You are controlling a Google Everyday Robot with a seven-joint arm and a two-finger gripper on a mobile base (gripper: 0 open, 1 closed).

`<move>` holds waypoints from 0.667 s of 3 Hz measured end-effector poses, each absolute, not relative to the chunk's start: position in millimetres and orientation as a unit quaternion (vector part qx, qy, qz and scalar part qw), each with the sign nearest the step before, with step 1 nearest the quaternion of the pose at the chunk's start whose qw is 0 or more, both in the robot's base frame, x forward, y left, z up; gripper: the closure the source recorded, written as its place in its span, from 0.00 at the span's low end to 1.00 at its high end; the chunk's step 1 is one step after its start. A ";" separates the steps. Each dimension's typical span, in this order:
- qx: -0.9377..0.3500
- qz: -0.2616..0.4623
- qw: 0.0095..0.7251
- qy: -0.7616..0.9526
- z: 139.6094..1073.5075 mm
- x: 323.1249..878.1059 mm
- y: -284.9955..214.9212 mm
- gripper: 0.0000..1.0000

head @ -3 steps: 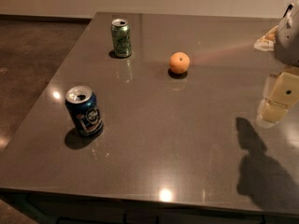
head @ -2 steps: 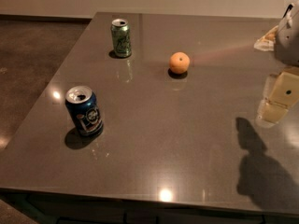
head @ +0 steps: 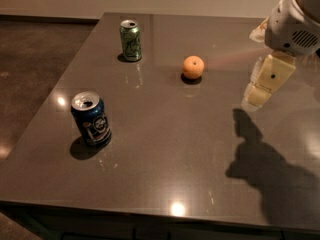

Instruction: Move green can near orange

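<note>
Only the robot's arm [head: 295, 21] has shifted since a second ago, swinging leftward into view from the right edge and bringing its pincer [head: 260, 90] along, while both cans and the fruit sit where they were. Pictured hanging above the right side of the grey counter [head: 165, 149], the pincer carries nothing visible; it is fully open. Its target, the green can [head: 130, 40], stands upright near the counter's far left corner, well apart from the pincer, with the orange [head: 193, 67] lying between them. A clean reach would likely pass above or behind the orange rather than brush it, take the can around its middle, keep it upright and set it just beside the fruit. On the counter: one green can, one blue can [head: 91, 119] and one orange.
</note>
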State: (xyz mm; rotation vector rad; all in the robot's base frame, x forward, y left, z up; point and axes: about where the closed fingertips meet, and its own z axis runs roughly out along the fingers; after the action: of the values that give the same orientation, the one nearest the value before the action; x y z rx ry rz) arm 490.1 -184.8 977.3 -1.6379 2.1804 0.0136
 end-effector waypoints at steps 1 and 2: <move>-0.563 0.014 0.231 0.793 973.8 534.2 -166.4 0.00; -0.529 0.021 0.257 0.809 970.3 577.6 -147.7 0.00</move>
State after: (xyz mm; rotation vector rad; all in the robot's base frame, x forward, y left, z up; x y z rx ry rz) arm 577.6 -147.7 970.3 -1.4342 2.1933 0.0565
